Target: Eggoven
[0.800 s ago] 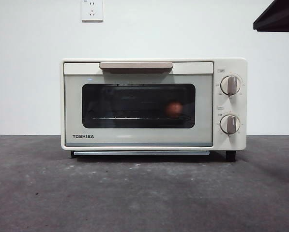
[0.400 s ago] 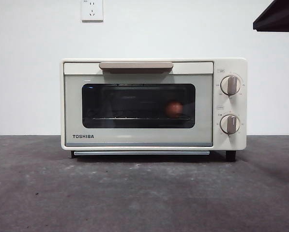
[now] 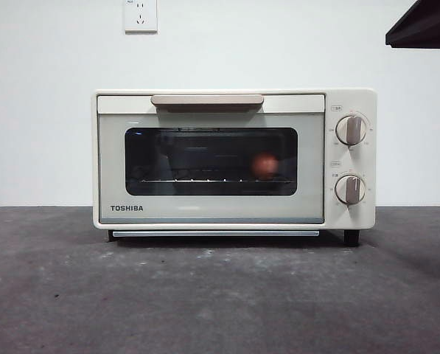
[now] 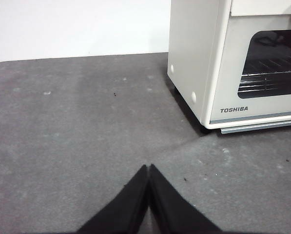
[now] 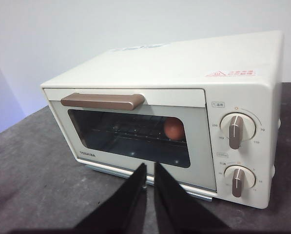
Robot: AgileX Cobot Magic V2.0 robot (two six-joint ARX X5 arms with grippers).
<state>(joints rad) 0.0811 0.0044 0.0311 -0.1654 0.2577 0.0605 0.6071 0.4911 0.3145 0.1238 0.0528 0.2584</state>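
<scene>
The cream TOSHIBA oven [image 3: 208, 210] stands on the dark table with its door closed and its beige handle [image 3: 207, 99] at the top. Through the dark glass, the reddish-brown egg [image 3: 264, 165] rests on the wire rack, toward the knob side; the right wrist view shows the egg [image 5: 173, 128] too. My right gripper [image 5: 150, 168] hovers in front of the oven [image 5: 150, 68], its jaws almost together and holding nothing. Off to the oven's [image 4: 194, 58] side, low over the table, my left gripper [image 4: 148, 168] is shut and empty.
Two knobs [image 3: 351, 130] sit on the oven's right panel. A wall socket [image 3: 140, 15] is on the white wall behind. A black arm tip [image 3: 422, 26] shows at the front view's top right corner. Grey table [image 3: 220, 295] stretches in front of the oven.
</scene>
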